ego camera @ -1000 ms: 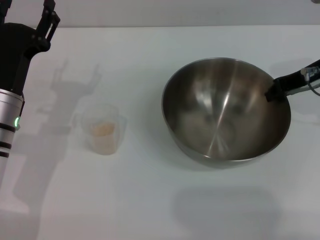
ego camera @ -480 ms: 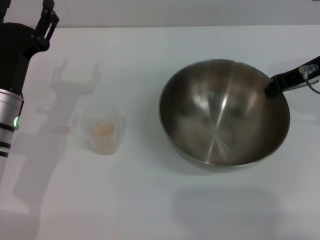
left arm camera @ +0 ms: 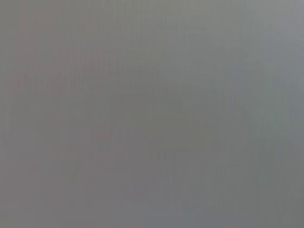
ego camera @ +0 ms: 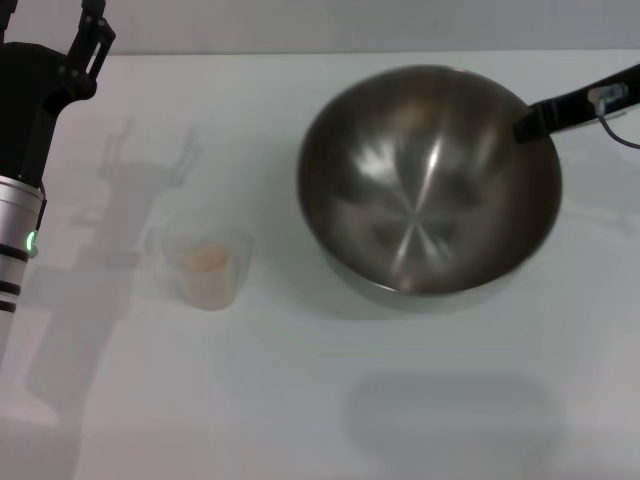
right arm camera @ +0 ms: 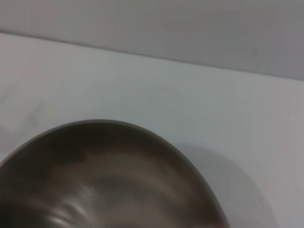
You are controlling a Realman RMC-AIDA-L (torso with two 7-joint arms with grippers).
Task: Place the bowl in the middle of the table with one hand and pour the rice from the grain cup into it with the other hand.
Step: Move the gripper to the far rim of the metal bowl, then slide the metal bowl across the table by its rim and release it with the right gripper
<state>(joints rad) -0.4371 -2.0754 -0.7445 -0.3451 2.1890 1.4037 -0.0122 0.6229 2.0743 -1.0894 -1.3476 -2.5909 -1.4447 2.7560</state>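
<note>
A plain white desk [ego camera: 300, 400] is filling the head view, with a grey wall band running along its far edge. The bowl [ego camera: 428, 182] is sitting right of the grain cup [ego camera: 207, 258], well apart from it, and appears tilted with its far-right side lifted off the surface, casting a shadow beneath. The right pincer [ego camera: 528, 123] is gripping the bowl's far-right rim, its jaws pinched closed on the metal edge, so the bowl is hanging inward from that pincer toward the cup. The right wrist view is showing only the bowl's [right arm camera: 104, 180] curved rim and brushed interior over the desk. The cup is standing upright, holding a small heap of rice [ego camera: 206, 258] at its bottom. The left pincer [ego camera: 88, 42] is hovering far-left of the cup, well apart from it, fingers spread wide and holding nothing; the left wrist view is showing only blank grey. The relation that matters: the cup is lying on the near-right side of the left pincer, much closer to it than to the right one, so the left arm looks better placed to fetch the cup once the bowl is being set down.
</note>
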